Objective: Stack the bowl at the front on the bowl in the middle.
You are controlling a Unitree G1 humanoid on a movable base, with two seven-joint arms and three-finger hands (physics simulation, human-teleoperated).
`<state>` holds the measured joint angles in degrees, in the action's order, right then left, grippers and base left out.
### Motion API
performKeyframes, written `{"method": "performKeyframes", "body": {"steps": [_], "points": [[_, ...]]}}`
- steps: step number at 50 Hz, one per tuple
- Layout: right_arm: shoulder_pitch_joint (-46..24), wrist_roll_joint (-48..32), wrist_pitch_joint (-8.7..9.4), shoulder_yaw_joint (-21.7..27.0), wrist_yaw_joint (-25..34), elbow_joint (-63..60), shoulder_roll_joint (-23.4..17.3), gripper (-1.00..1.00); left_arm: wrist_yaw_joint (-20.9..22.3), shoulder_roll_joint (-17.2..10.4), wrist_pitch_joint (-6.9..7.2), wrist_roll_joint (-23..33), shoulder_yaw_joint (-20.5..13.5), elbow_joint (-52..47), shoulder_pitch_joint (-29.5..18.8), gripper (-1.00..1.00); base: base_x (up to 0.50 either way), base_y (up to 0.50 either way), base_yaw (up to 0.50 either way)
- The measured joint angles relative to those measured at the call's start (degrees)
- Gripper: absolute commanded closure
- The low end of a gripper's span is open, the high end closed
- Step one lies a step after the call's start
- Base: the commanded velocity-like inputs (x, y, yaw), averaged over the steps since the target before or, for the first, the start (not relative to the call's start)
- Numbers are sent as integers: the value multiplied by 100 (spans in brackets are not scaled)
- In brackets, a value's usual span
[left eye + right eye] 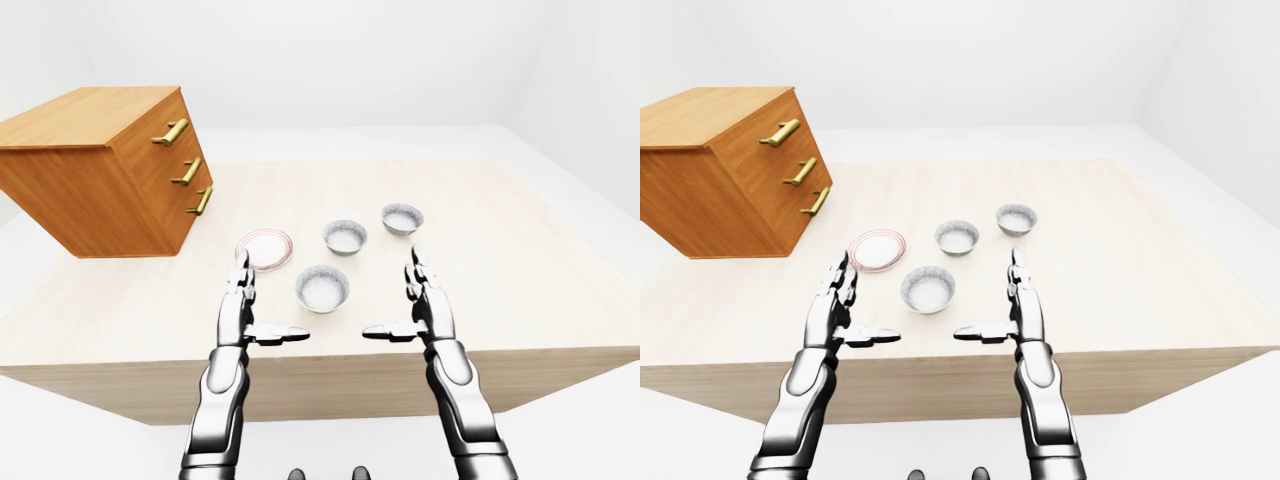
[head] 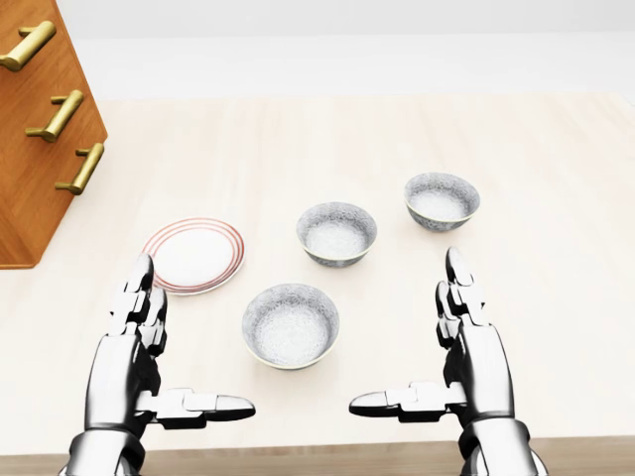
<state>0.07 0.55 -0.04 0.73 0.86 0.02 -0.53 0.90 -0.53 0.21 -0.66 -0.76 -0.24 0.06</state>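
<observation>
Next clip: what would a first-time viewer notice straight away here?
Two chrome hands, left hand and right hand, hover open low in the head view, flanking the nearest bowl. Two more bowls, the middle bowl and the far bowl, run up to the right, with a red-rimmed plate at left below a tilted wooden drawer chest.

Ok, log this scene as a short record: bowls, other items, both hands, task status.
front bowl: empty, upright, lowest in head view, between the hands
middle bowl: empty, nothing stacked on it
far bowl: empty, upper right
plate: red-rimmed, left of the bowls
drawer cabinet: upper left, three brass handles
table: light wood
left hand: open, holding nothing
right hand: open, holding nothing
task status: stacking not yet begun
</observation>
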Motion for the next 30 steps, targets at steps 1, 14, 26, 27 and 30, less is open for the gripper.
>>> {"method": "performKeyframes", "body": {"steps": [1,14,26,27,30], "points": [[8,6,-4,10,20,-3,-8,-100,16,-8,3,-7,-13,-15,4,-100,0,0,0],[138,9,-151,71,206,34,-46,-100,167,-51,63,-78,-114,-174,42,-100,0,0,0],[139,7,-297,90,293,291,-27,-100,221,-82,138,-213,-198,-248,6,-100,-10,-39,0],[137,5,-314,92,294,314,-30,-100,224,-81,140,-222,-199,-248,4,-100,-12,-50,0],[135,2,-361,97,297,371,-37,-100,231,-77,144,-244,-204,-246,-4,-100,-13,-50,0]]}}
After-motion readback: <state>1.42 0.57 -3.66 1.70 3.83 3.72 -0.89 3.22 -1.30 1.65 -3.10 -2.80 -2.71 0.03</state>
